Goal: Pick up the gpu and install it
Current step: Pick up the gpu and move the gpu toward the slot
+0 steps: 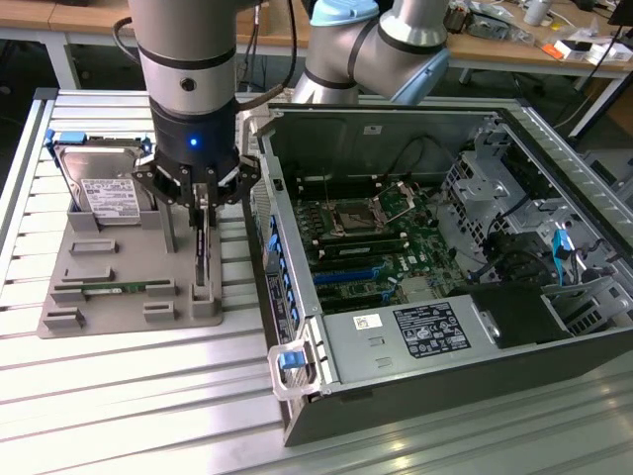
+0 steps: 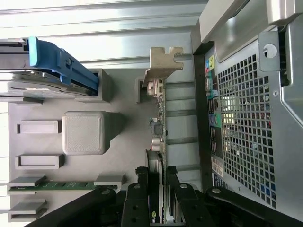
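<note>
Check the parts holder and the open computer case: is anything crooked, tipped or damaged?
Nothing stands out. The gpu stands upright in its slot of the gray holder, with the gripper at its top edge. The hard drive and the memory stick sit in their slots, and the open computer case shows no damage.

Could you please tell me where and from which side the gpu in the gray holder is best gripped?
Probably by its upper long edge, the claw coming straight down and pinching across the flat faces. The gpu stands on edge, its lower edge seated in the gray holder, leaving the top free. Avoid the silver bracket end.
</note>
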Motion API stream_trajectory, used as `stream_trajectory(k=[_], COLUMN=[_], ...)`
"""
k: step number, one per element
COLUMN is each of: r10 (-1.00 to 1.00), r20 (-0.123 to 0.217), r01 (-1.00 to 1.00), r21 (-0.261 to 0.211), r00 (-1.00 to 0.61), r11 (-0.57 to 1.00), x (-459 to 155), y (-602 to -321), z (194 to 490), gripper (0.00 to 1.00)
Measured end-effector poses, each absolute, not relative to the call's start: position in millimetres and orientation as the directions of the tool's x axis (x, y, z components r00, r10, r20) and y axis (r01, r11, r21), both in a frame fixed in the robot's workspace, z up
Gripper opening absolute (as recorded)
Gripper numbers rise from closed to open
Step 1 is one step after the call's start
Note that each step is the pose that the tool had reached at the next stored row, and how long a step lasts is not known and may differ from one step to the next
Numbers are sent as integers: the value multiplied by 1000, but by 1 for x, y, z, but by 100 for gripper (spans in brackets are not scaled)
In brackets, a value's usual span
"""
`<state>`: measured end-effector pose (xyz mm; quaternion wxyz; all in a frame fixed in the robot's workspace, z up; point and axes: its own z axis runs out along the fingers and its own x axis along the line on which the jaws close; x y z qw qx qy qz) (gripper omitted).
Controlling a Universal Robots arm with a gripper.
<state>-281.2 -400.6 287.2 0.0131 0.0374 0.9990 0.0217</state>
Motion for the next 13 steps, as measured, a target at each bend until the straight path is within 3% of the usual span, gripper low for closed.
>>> stream_trajectory(k=[13], r10=[75], r20=[-24], r01=[74], r21=[44], r00=[-997], r11=[996], x=[-281], y=[-401], z=[314], gripper=[26])
